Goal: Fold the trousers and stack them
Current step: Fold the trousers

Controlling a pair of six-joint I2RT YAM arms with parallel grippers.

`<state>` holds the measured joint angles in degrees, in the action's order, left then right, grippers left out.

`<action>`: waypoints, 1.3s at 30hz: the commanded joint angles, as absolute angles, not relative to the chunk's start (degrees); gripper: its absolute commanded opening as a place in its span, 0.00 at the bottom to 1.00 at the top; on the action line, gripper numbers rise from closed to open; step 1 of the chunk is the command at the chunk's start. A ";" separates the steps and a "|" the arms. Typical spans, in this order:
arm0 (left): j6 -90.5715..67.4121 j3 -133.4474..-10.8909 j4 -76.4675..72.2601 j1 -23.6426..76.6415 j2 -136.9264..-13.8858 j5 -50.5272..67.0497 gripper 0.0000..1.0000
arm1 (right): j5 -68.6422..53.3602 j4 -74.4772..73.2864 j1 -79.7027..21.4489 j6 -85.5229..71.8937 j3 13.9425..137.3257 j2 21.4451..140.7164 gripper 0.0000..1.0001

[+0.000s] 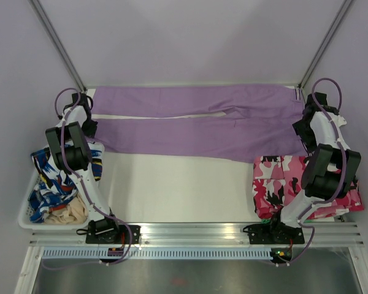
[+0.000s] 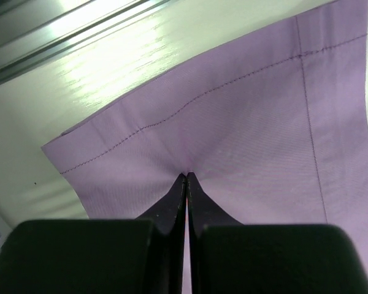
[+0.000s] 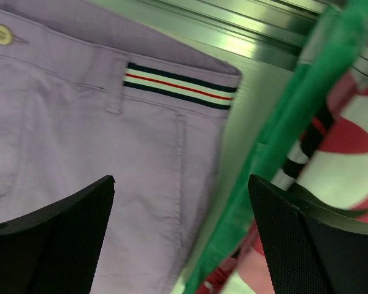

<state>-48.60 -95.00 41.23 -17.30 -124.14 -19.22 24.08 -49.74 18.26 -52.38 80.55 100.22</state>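
Two grippers at trousers (image 1: 190,138): left gripper (image 2: 186,176) tight on a hem (image 2: 141,131) (jaws together), right gripper (image 3: 181,180) wide apart.

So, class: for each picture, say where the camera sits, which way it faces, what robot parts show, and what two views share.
Top external: above and behind the arm bases, looking down; left arm and right arm show, flanking the trousers.
Left wrist: on the left arm, facing down at a leg hem; left gripper shut on it.
Right wrist: on the right arm, facing down at the waistband; right gripper open.
Shared: top and right wrist both show the camouflage garment.
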 commanded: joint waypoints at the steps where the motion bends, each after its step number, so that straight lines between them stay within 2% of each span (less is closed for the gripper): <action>1: -43.86 -98.96 37.44 -17.84 -122.26 -19.25 0.02 | 26.89 -54.31 18.72 -54.14 77.88 95.72 0.96; 6: -41.75 -100.46 35.42 -17.75 -121.20 -19.42 0.02 | 27.16 -55.73 20.04 -55.63 72.27 93.52 0.94; 10: -40.52 -100.46 34.02 -17.75 -121.11 -18.37 0.02 | 24.09 -46.79 21.18 -51.35 68.03 93.16 0.91; 20: -40.34 -100.02 34.01 -17.84 -120.59 -17.93 0.02 | 20.83 -35.78 21.18 -43.24 70.40 101.34 0.86; 23: -40.78 -99.32 34.10 -17.75 -119.88 -18.37 0.02 | 21.45 -34.45 21.18 -42.54 70.22 102.83 0.81; 25: -41.22 -98.88 34.10 -17.84 -119.45 -18.46 0.02 | 21.53 -34.28 21.18 -42.54 70.40 103.62 0.74; 29: -41.75 -98.17 33.84 -17.75 -118.13 -18.37 0.02 | 22.15 -34.54 21.18 -41.84 71.19 103.36 0.69; 33: -42.10 -97.47 33.84 -17.84 -117.51 -18.54 0.02 | 22.85 -33.32 21.18 -41.40 71.54 101.43 0.58; 36: -42.36 -97.21 33.92 -17.84 -117.25 -18.37 0.02 | 22.07 -33.75 21.18 -42.18 71.98 100.73 0.58; 39: -42.19 -97.21 33.84 -17.75 -117.07 -18.46 0.02 | 19.08 -32.44 21.18 -42.63 72.77 99.15 0.64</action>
